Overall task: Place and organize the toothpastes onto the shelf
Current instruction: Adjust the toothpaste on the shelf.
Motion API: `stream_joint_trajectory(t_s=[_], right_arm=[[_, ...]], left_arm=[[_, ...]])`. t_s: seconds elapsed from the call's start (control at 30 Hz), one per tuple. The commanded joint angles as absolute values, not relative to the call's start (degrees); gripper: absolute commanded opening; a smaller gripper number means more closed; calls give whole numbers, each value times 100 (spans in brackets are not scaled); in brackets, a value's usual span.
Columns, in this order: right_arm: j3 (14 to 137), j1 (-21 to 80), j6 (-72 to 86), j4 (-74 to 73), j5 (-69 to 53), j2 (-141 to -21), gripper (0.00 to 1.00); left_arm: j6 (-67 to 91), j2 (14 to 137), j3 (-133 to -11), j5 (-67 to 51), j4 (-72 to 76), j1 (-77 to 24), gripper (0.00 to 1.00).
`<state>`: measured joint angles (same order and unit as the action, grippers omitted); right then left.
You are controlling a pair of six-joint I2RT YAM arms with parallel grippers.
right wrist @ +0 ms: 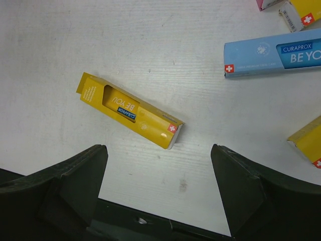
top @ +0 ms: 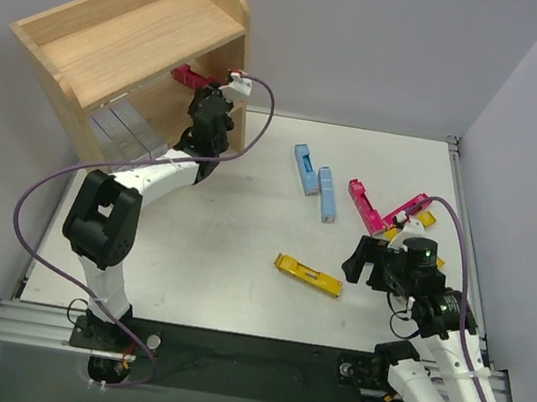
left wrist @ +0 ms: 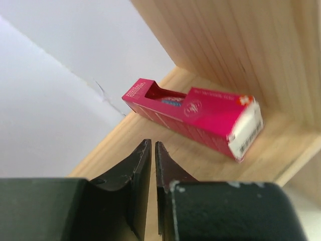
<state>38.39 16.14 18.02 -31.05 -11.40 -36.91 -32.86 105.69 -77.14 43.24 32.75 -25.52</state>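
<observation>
The light wooden shelf point(top: 122, 33) stands at the back left. A magenta toothpaste carton point(left wrist: 195, 118) lies loose on its lower board point(left wrist: 281, 145), and it shows at the shelf's right opening point(top: 190, 76). Just short of it, my left gripper point(left wrist: 152, 146) is nearly shut with nothing between its jaws, and it hangs at that opening point(top: 203, 98). Silver-grey cartons point(top: 123, 127) lie deeper on the lower tier. My right gripper point(right wrist: 158, 155) stands open above the table point(top: 369, 262), with a yellow carton point(right wrist: 129, 110) lying flat just ahead of its fingers point(top: 308, 274).
Two light blue cartons point(top: 304, 169) point(top: 326, 193) lie mid-table, one of them in the right wrist view point(right wrist: 273, 57). Two magenta cartons point(top: 367, 206) point(top: 407, 210) and more yellow ones point(top: 425, 219) cluster at the right, close to my right arm. Grey walls enclose the table.
</observation>
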Motion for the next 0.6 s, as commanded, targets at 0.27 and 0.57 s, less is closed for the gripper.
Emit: stream_joint_trajectory(t_s=[0.27, 0.57], right_arm=[[3771, 1591, 1907, -3067, -1213, -3858, 88], [3770, 1573, 1951, -3067, -1195, -3955, 88]], left_arm=[[-4597, 9817, -8032, 1715, 740, -1504, 18], [-5405, 10239, -8270, 1144, 1064, -1196, 16]])
